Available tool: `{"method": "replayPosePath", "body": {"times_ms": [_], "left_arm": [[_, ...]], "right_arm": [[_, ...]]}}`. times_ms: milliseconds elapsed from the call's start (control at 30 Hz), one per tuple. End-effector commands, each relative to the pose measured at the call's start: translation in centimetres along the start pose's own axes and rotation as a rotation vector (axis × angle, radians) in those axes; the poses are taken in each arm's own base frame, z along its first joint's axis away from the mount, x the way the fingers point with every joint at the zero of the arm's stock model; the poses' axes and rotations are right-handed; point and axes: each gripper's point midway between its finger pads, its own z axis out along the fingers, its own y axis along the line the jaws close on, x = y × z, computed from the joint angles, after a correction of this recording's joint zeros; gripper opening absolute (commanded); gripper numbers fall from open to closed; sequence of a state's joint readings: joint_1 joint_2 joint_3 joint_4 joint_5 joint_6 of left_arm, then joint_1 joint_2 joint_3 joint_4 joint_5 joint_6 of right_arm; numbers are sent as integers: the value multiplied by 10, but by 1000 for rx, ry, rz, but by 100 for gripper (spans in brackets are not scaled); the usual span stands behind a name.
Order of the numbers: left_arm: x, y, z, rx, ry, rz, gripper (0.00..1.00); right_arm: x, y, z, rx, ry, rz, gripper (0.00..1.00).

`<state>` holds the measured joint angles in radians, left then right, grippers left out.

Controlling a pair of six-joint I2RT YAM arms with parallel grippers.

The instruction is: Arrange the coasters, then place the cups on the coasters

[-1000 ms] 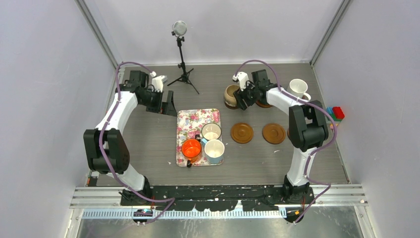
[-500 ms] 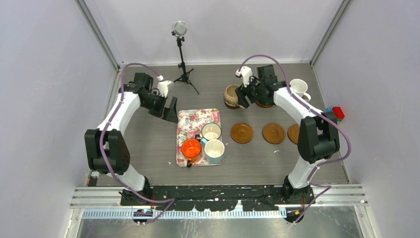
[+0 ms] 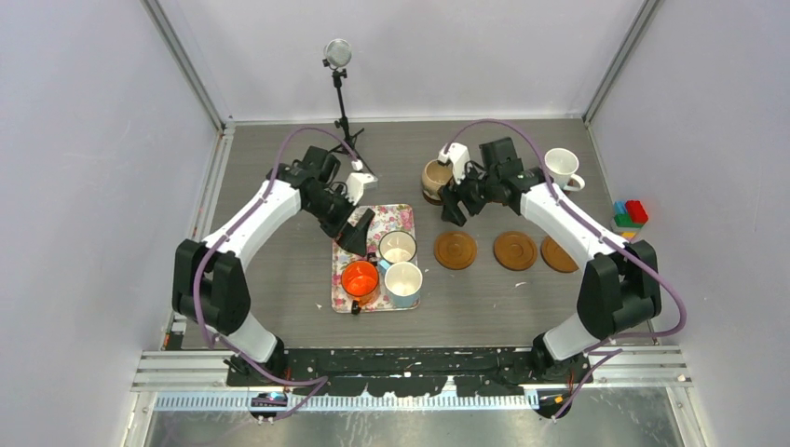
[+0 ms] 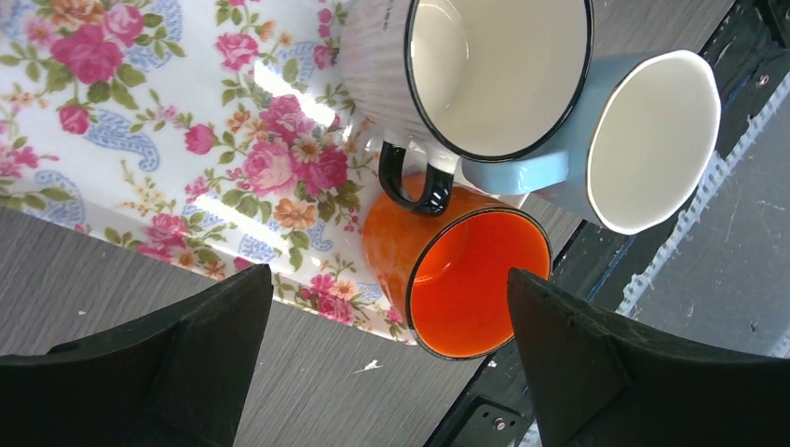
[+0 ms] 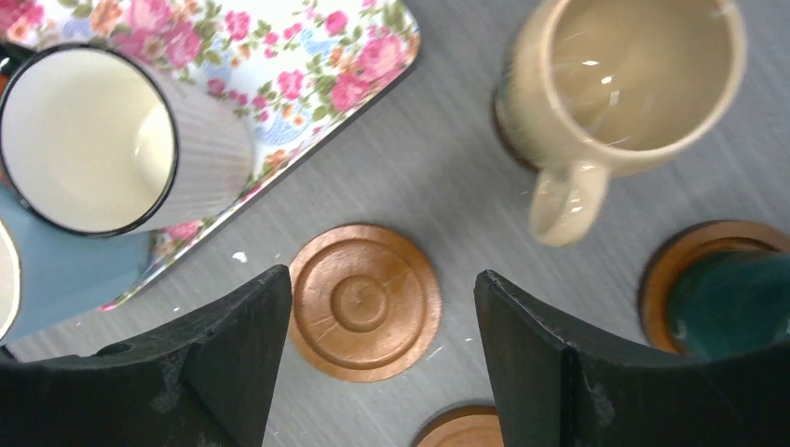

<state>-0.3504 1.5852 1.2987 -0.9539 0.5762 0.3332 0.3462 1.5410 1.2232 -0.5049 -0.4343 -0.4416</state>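
Over the floral tray [image 4: 140,140] the left end effector [image 4: 388,277] hung released above the orange cup [image 4: 466,279], and the right end effector [image 5: 382,277] gaped above a coaster [image 5: 363,300].

You look down on a grey wood-grain table [image 3: 484,298], boxed in by plain pale lilac walls [image 3: 84,140] with metal posts [image 3: 183,65] at the back corners. A small tripod [image 3: 342,107] stands at the back; coloured blocks [image 3: 631,213] sit by the right wall. The light is even.

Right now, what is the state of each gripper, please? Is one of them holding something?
Left gripper: open, holding nothing, over the orange mug.
Right gripper: open, holding nothing, over a bare coaster.
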Motion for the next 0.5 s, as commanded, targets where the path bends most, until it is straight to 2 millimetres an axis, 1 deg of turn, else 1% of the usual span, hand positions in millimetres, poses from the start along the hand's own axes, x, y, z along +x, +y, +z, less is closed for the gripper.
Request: {"method": "replayPosePath", "body": {"times_ms": [0, 100, 133, 233, 467], "left_arm": [[-8, -5, 7, -2, 8, 60, 100], [-6, -8, 14, 10, 26, 64, 100], [-5, -7, 16, 3, 30, 61, 100], [-5, 0, 23, -22, 39, 43, 99], [-10, 18, 35, -72, 54, 0, 97]], "right_arm": [[4, 29, -4, -63, 12, -2, 76], [12, 44, 3, -90, 41, -11, 76], [13, 47, 5, -96, 41, -11, 76], [16, 54, 12, -106, 40, -5, 76], [19, 67, 24, -135, 32, 40, 76]]}}
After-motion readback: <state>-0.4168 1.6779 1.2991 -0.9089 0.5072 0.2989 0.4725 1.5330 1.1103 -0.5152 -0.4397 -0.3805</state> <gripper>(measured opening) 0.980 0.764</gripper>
